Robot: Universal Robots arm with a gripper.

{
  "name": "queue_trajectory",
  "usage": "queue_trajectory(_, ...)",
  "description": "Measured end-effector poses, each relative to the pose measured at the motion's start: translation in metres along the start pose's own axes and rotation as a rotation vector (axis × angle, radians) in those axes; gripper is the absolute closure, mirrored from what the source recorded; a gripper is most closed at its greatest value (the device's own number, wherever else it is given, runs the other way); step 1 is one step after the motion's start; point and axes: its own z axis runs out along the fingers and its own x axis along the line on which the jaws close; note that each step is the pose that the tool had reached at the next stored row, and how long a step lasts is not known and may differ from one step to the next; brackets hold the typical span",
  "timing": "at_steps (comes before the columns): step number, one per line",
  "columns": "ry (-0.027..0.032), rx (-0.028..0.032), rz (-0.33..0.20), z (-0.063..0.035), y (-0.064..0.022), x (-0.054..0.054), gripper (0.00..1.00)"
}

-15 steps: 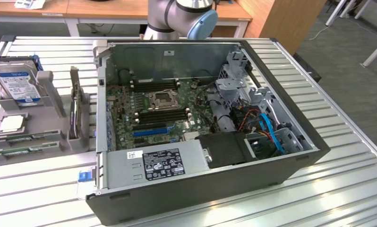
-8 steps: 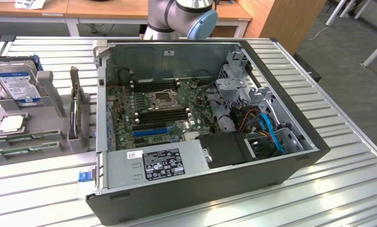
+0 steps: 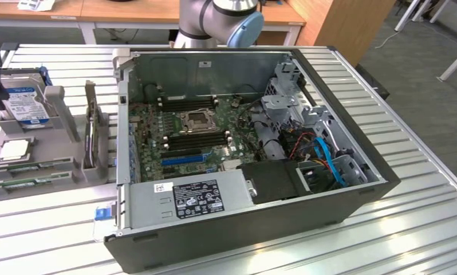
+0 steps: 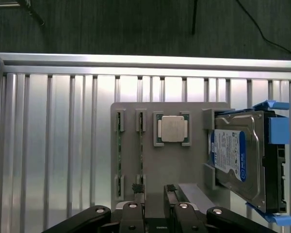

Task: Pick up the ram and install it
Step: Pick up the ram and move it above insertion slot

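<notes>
Two ram sticks, thin green boards, stand on edge in the slots of a grey holder tray [image 4: 194, 170]. One ram stick [image 4: 120, 155] is nearer the tray's outer side and the other ram stick [image 4: 140, 153] lies beside it. In the exterior view the same sticks [image 3: 31, 167] [image 3: 18, 184] lie at the tray's near end. My gripper [image 4: 154, 190] hovers above the tray, open and holding nothing. One fingertip [image 4: 138, 189] is over the end of the second stick. The black memory slots [image 3: 199, 140] sit on the motherboard inside the open computer case [image 3: 351, 195].
The tray also holds a silver processor [image 4: 172, 129], a hard drive with blue rails [image 4: 237, 160] and an upright expansion card [image 3: 91, 132]. A blue slot [image 3: 184, 157], a power supply [image 3: 190, 197] and cables [image 3: 328, 160] lie inside the case. The ribbed metal table [image 3: 412, 229] surrounds everything.
</notes>
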Motion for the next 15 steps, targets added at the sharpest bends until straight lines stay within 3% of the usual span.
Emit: queue_trajectory(15, 0.0000, 0.0000, 0.000, 0.0187, -0.0008, 0.001, 0.71)
